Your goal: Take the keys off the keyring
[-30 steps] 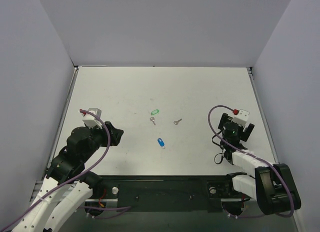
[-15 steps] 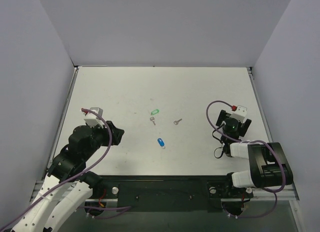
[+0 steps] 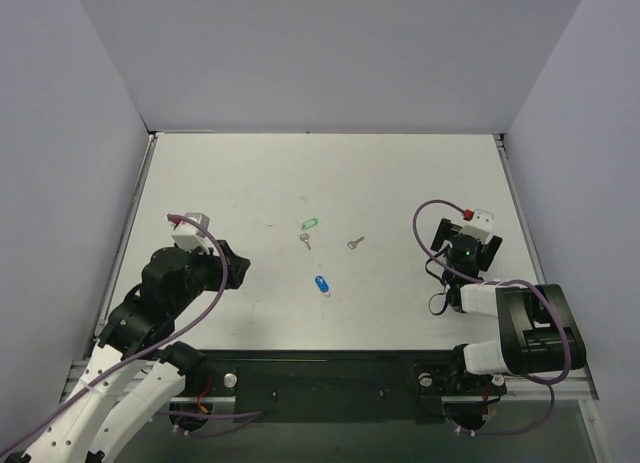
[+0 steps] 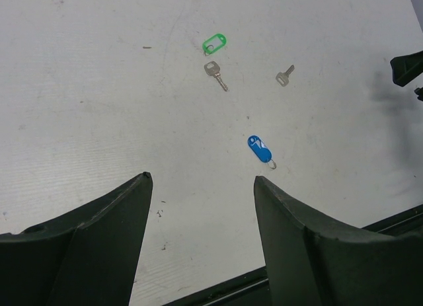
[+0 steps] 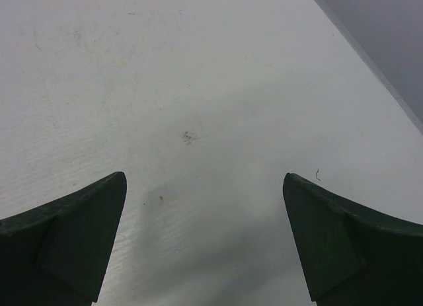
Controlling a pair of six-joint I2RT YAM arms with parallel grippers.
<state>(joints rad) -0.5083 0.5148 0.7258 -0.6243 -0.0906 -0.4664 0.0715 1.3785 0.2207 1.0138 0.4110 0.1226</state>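
- No writing, number or brand is readable from here.
- The small blue oval plastic key tag (image 4: 260,147) has a pale label window; its marks are too small to read.

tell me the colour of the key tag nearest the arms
The key tag is blue; the left wrist view shows it best.

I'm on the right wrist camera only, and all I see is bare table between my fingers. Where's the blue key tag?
Observer: The blue tag lies to the left of your right fingers, near the table's middle and outside your view.
Operator: Is a key on its ring?
Observer: No. The ring looks empty, and a loose silver key lies apart from it, farther from the arms.
Operator: What about the left arm?
Observer: The left fingers are open and hold nothing. The tag is on the table ahead of them.
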